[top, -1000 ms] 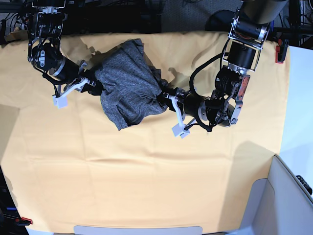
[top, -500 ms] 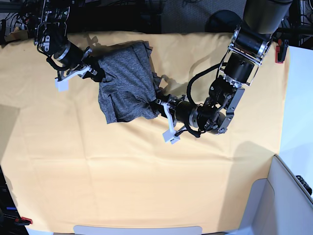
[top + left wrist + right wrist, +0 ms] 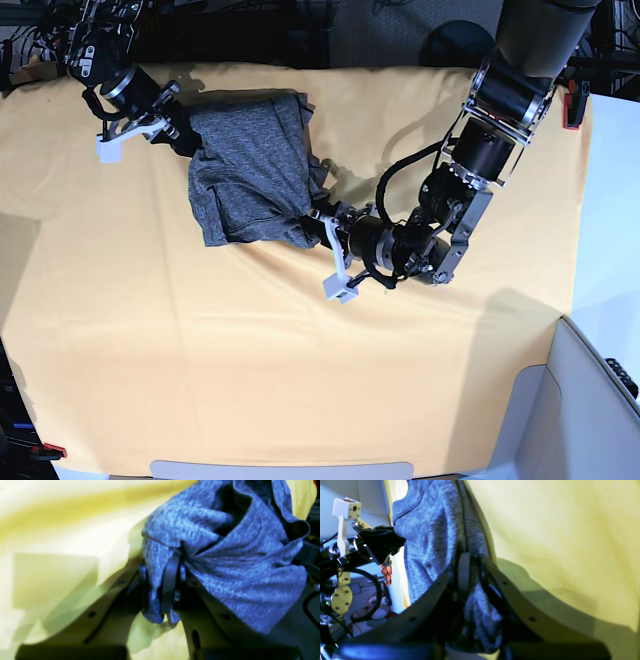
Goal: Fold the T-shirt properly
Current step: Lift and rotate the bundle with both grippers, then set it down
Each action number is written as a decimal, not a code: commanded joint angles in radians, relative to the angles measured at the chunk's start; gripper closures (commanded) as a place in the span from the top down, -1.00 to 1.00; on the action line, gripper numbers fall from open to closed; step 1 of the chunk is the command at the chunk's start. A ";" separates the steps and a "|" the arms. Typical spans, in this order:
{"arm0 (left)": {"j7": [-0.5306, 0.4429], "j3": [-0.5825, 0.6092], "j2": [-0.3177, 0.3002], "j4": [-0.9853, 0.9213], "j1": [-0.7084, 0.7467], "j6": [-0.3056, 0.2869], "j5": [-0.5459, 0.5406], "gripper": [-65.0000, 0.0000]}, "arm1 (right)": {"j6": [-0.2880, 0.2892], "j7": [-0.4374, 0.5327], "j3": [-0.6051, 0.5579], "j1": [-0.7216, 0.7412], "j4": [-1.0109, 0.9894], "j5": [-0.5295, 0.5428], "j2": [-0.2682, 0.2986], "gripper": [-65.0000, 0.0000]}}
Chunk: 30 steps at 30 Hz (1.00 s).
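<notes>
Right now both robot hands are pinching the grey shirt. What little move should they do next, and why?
Probably lower the T-shirt onto the yellow table cloth and pull the hands apart. The left gripper and the right gripper are each shut on a bunched edge, and the fabric between them hangs crumpled, not flat. It needs spreading before any neat fold.

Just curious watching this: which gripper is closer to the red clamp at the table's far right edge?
Left. The left gripper grips the T-shirt mid-table; the right gripper holds it farther from the red clamp.
</notes>
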 commanded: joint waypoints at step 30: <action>-0.059 -0.008 0.055 0.012 -0.062 0.009 -0.003 -1.00 | -0.030 -0.024 0.002 0.022 -0.011 -0.301 -0.186 -0.90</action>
